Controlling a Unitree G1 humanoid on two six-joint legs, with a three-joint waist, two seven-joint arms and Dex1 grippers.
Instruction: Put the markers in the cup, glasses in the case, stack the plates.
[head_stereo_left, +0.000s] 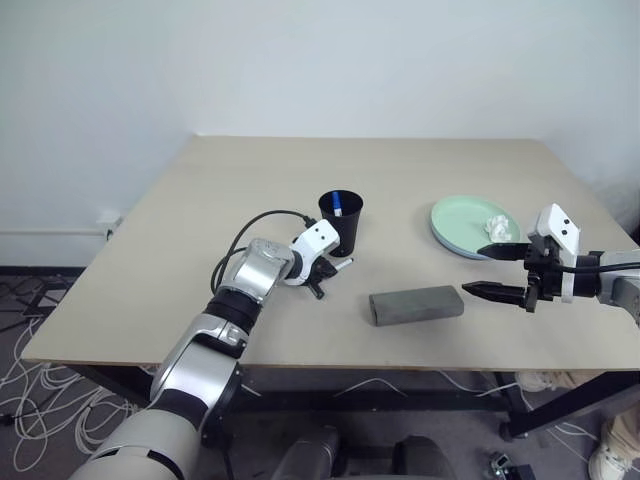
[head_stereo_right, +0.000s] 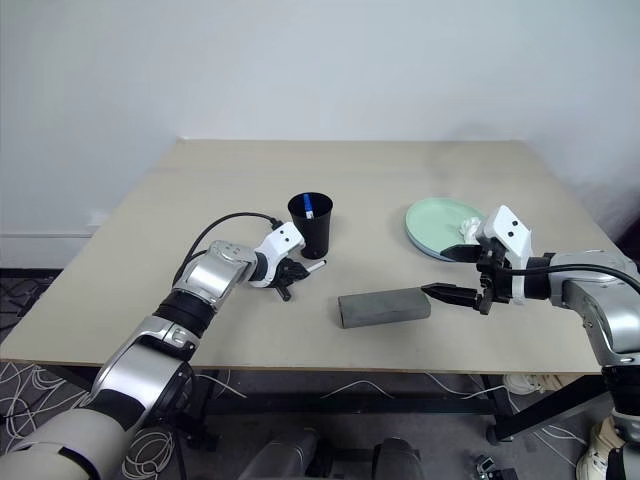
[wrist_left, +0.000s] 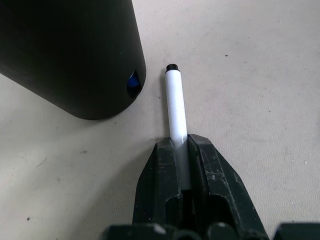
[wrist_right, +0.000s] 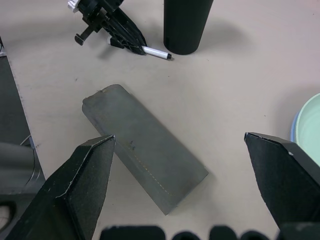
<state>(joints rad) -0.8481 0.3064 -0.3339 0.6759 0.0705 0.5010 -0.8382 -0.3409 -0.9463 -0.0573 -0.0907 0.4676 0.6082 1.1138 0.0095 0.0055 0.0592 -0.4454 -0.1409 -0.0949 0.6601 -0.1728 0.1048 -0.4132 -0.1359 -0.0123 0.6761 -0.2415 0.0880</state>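
Matte beige tabletop, felt-grey case

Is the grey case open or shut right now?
Shut. The case lies flat on the table with its lid down, no gap or contents showing.

Cup tight beside pinched marker, open tabletop behind, case blocks front-centre, plates far right.

1. The counter was a pale beige slab standing against a plain white wall.
2. A small crumpled white tissue lay toward its right side.
3. White cables sprawled over the dark floor at the left.
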